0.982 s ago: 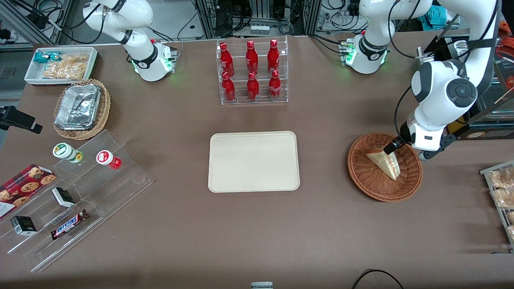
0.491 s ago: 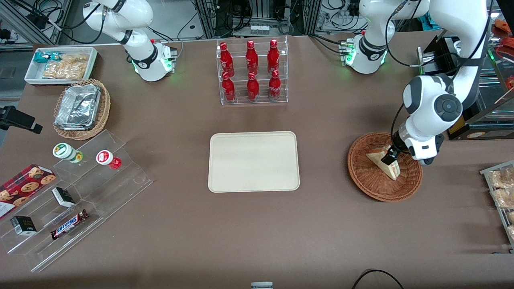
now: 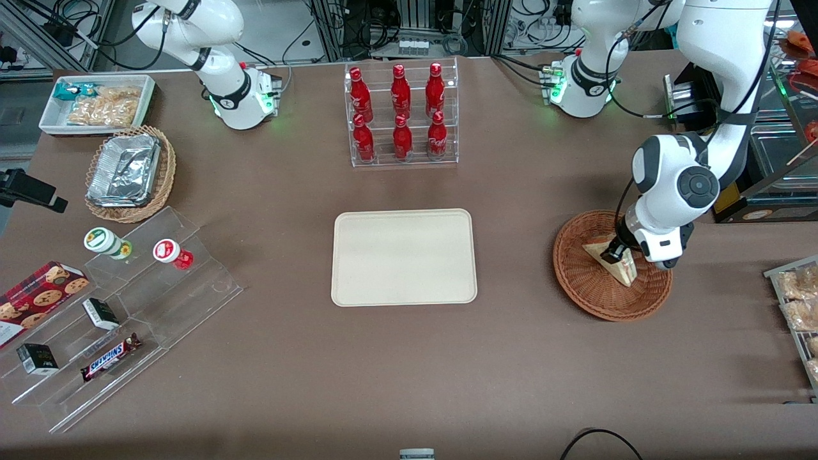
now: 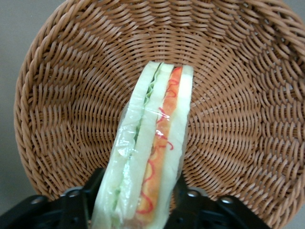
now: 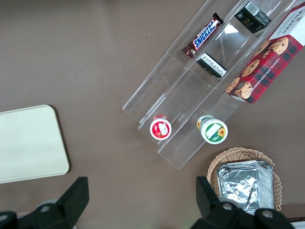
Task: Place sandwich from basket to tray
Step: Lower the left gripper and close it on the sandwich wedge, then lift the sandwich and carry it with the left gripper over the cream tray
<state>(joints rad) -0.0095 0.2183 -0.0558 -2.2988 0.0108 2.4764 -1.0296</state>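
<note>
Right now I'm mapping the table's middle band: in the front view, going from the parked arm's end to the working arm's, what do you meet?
Yogurt cups → tray → basket → sandwich, gripper straddling it.

Red-brown woven basket (image 3: 594, 297); cream tray (image 3: 404, 257)

Claw (image 4: 138, 200) tips hidden beside sandwich (image 4: 152, 143).

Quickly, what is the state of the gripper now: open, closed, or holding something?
Gripper: down in the basket, one finger on each side of the sandwich; whether it has clamped cannot be told.
</note>
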